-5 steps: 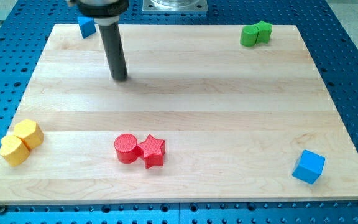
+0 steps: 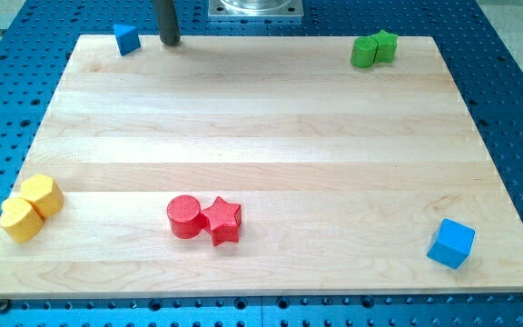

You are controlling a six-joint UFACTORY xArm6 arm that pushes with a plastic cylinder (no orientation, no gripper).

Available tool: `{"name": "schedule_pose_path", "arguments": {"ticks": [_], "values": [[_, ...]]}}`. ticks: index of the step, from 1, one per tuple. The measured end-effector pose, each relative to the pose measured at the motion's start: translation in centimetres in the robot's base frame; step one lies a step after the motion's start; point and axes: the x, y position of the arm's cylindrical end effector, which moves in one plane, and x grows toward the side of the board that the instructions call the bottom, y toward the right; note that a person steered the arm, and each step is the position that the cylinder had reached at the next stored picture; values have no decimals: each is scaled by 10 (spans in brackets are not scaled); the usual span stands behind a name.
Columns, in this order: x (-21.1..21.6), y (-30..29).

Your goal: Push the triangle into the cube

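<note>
A small blue triangle [image 2: 127,38] sits at the top left corner of the wooden board [image 2: 261,136]. A blue cube [image 2: 450,242] sits near the bottom right corner, far from the triangle. My tip [image 2: 170,41] stands at the board's top edge, just to the right of the triangle, with a small gap between them.
Two green blocks [image 2: 374,48] touch each other at the top right. A red cylinder [image 2: 185,216] and a red star [image 2: 222,220] touch at the bottom middle. Two yellow blocks [image 2: 31,207] touch at the bottom left edge.
My tip has moved up the view, from below and right of the triangle to the board's top edge beside it. No block has moved.
</note>
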Motion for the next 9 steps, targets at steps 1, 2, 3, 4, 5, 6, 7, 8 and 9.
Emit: {"name": "schedule_pose_path", "arguments": {"ticks": [1, 2, 3, 4, 5, 6, 7, 8, 9], "values": [[1, 0], [0, -8], [0, -18], [0, -36], [1, -66], [19, -96], [76, -101], [120, -114], [99, -158]]}}
